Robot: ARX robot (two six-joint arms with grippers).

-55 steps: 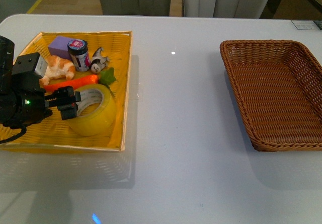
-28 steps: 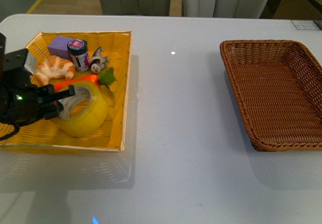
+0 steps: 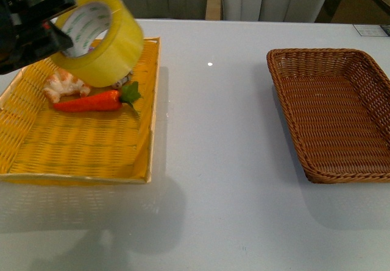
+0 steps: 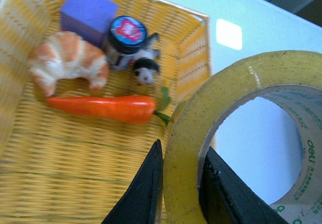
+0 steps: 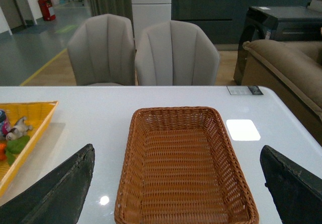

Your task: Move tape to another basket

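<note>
The yellow tape roll (image 3: pixel 100 36) hangs in the air above the far part of the bright yellow tray (image 3: pixel 73 152), held by my left gripper (image 3: pixel 58 33). In the left wrist view the two black fingers (image 4: pixel 146 189) pinch the wall of the tape (image 4: pixel 236 133), one outside and one inside the core. The brown wicker basket (image 3: pixel 332 109) sits empty at the right of the white table; it also shows in the right wrist view (image 5: pixel 183 166). My right gripper (image 5: pixel 183 189) is open short of that basket, on its near side, and is out of the front view.
In the yellow tray (image 4: pixel 65 168) lie a croissant (image 4: pixel 68 60), an orange carrot (image 4: pixel 103 107), a purple block (image 4: pixel 88 12), a small dark jar (image 4: pixel 123 40) and a small black-and-white figure (image 4: pixel 146 70). Grey chairs (image 5: pixel 143 50) stand behind the table.
My left gripper has lifted the tape out of the yellow tray, up and away from the tray floor. The tray's other items lie as before.
</note>
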